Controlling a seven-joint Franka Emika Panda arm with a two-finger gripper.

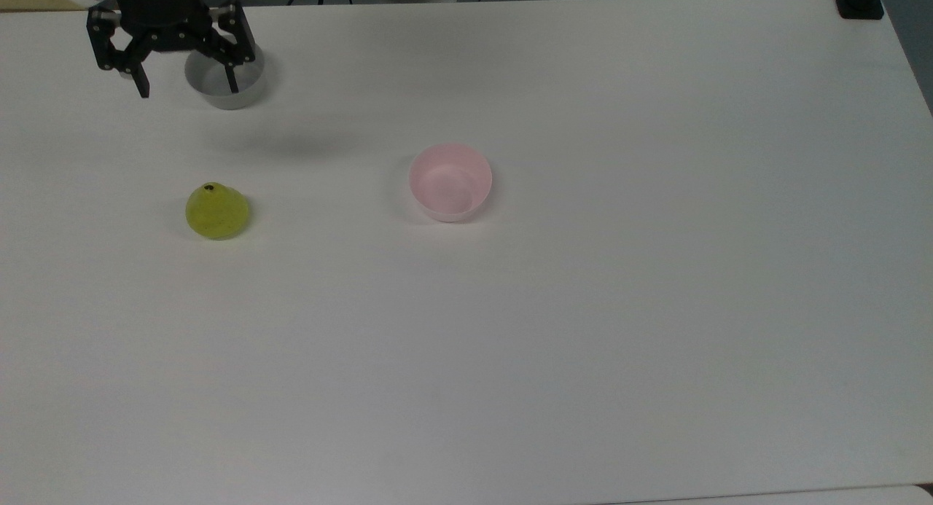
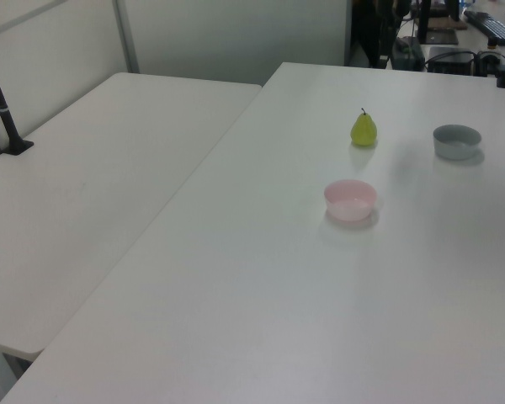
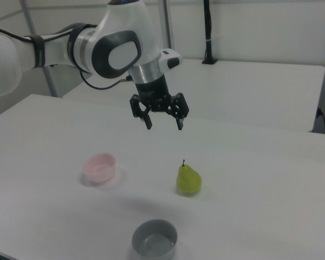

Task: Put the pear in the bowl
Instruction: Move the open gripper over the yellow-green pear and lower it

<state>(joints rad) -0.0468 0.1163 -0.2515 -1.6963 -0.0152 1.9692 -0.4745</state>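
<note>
— Jaws were how, exactly?
— Spread wide, with nothing between them and touching nothing. The gripper point(image 3: 164, 122) hung in the air above the white table point(image 1: 583, 308), its two black fingers point(image 3: 148, 123) pointing down. In the top view one finger crossed in front of the grey bowl point(image 1: 227, 82), at the top view's upper left.
— And the count of things?
— One pear point(image 3: 188, 179), two bowls — one grey point(image 3: 154, 239), one pink point(image 3: 100, 167) — and one arm with one gripper point(image 1: 188, 91).
— Where was the pear?
— Standing upright on the table, stem up, apart from both bowls. In the top view the pear point(image 1: 216, 211) sat well to the top view's left of the pink bowl point(image 1: 450, 181) and below the grey one.
— Shapes and surfaces?
— The pear point(image 2: 364, 129) was yellow-green, smooth, squat with a tapered top and a dark stem. Both bowls were small, round, plain, looking like plastic and holding nothing — the pink bowl point(image 2: 350, 199) with a paler outer wall, the grey bowl point(image 2: 456, 140) matte. The tabletop was flat and smooth.
</note>
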